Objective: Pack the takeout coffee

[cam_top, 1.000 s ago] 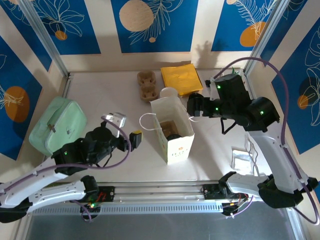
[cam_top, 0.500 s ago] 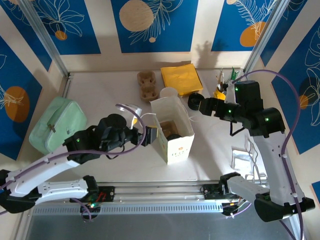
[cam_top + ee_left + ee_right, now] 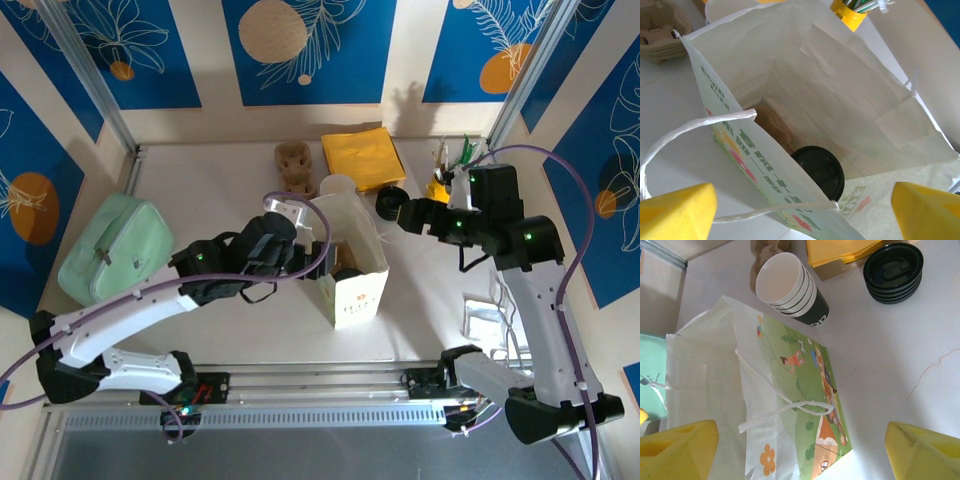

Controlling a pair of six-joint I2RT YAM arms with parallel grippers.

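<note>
The takeout coffee [image 3: 819, 171] stands inside the white paper bag [image 3: 358, 290]; its round black lid shows deep in the bag, against the near wall. The lid also shows as a dark spot in the bag's mouth [image 3: 346, 266]. My left gripper [image 3: 800, 220] is open at the bag's left rim, its yellow fingertips [image 3: 677, 212] wide apart with the bag's wall and string handle [image 3: 695, 131] lying between them. It reaches the bag from the left [image 3: 312, 262]. My right gripper [image 3: 800, 455] is open above the bag's printed green side [image 3: 815, 390], holding nothing, at the bag's right [image 3: 405, 215].
A stack of lidless cups [image 3: 790, 287], a pile of black lids [image 3: 893, 272] and yellow napkins [image 3: 362, 157] lie behind the bag. A cardboard carrier [image 3: 293, 165] sits at the back, a mint pouch [image 3: 110, 245] at the left, a yellow utensil cup [image 3: 445, 178] and a clear plastic piece [image 3: 485, 315] at the right.
My left arm has swung right from the open table to the bag's left rim, and its jaws have narrowed a little. My right gripper has drawn back slightly to the right.
</note>
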